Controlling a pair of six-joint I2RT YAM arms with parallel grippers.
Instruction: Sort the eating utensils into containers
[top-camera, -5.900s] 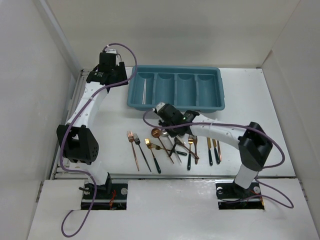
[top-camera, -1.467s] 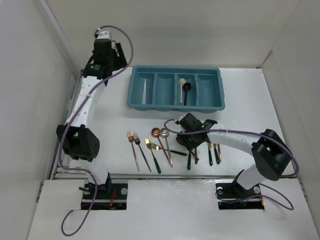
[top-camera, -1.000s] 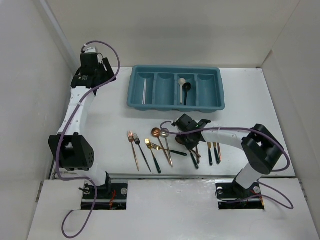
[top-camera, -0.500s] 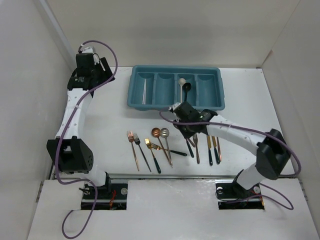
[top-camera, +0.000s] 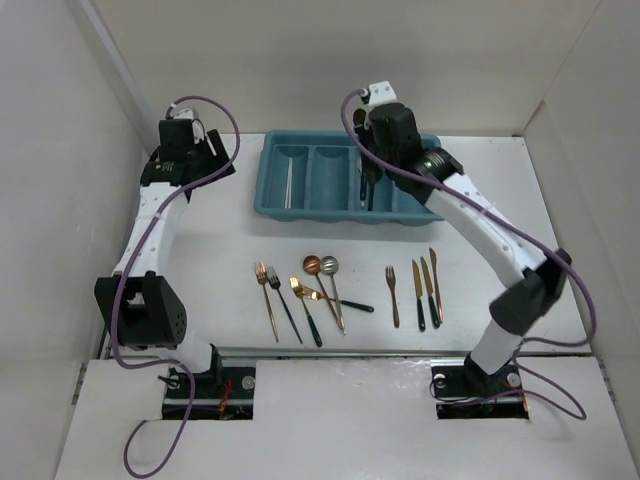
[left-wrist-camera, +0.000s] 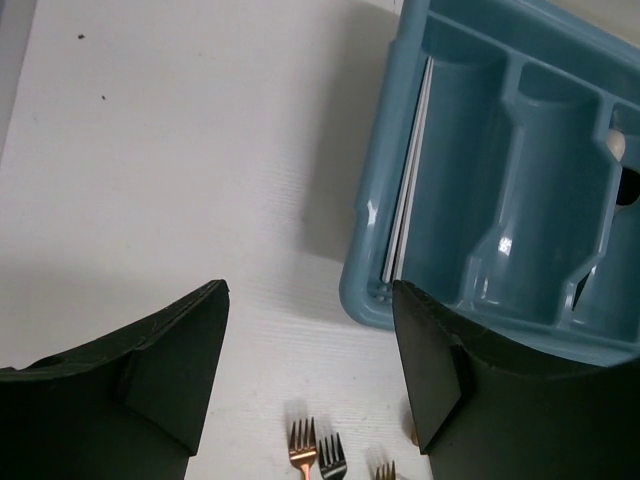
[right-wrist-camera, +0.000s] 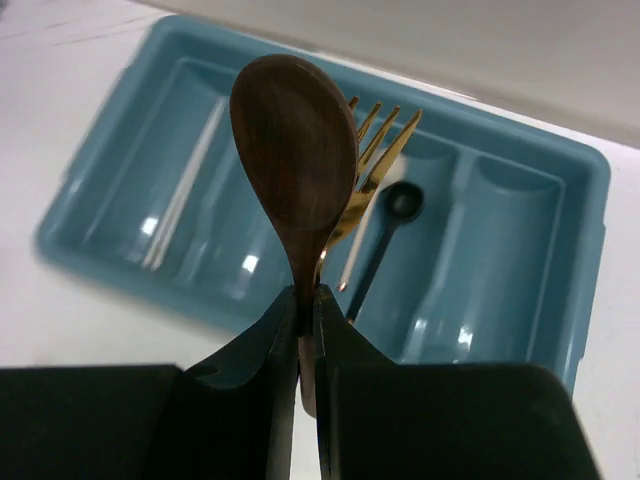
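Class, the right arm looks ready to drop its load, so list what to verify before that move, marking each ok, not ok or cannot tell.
1. Right jaws closed on load: ok, shut on brown spoon and gold fork.
2. Single utensil type held: not ok, spoon and fork together.
3. Load over the tray: ok.
4. Compartment directly beneath: cannot tell.
5. Spoon compartment marked: ok, white spoon and black spoon lie in one compartment.
6. Left jaws clear of tray: ok, open above table.

Tray (top-camera: 340, 213) behind loose utensils (top-camera: 393, 297); 2 spoons (right-wrist-camera: 404, 203) in 3rd compartment (right-wrist-camera: 415, 300).
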